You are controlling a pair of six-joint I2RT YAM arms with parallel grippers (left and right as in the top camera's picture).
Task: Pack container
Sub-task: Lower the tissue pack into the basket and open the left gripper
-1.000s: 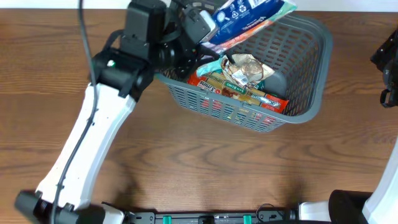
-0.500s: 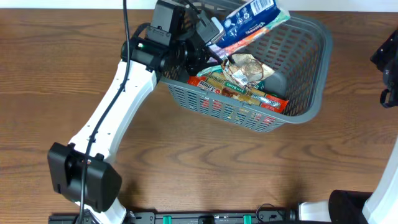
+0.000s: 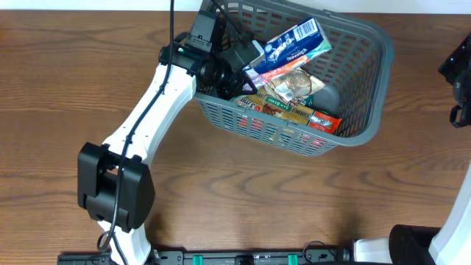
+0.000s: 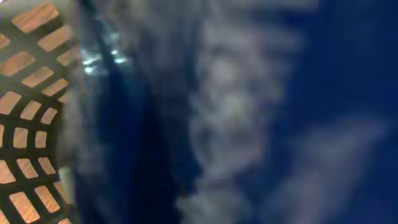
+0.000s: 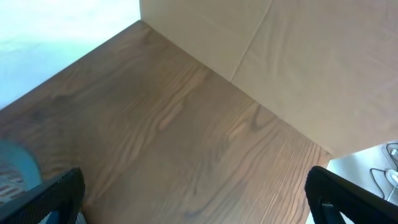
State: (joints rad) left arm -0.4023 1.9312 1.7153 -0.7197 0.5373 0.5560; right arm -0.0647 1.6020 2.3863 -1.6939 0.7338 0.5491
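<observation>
Right now my left gripper (image 3: 250,65) pinches a blue packet (image 3: 293,46) low inside the container (image 3: 294,136), far centre of the table (image 3: 66,110); placing step, I judge. Next: release, lift clear. Right gripper (image 5: 196,202) spread, idle.

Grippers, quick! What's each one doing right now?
Left gripper: closed on the blue packet.
Right gripper: open, holding nothing.

Overhead camera is looking straight down on the grey basket (image 3: 276,131) from high above. Left wrist camera is sitting inside it, pressed against a blue packet (image 4: 311,93), blurred, sharing the lattice wall (image 4: 28,124) with overhead. Right wrist camera is facing bare tabletop (image 5: 186,137), well right of the basket.
</observation>
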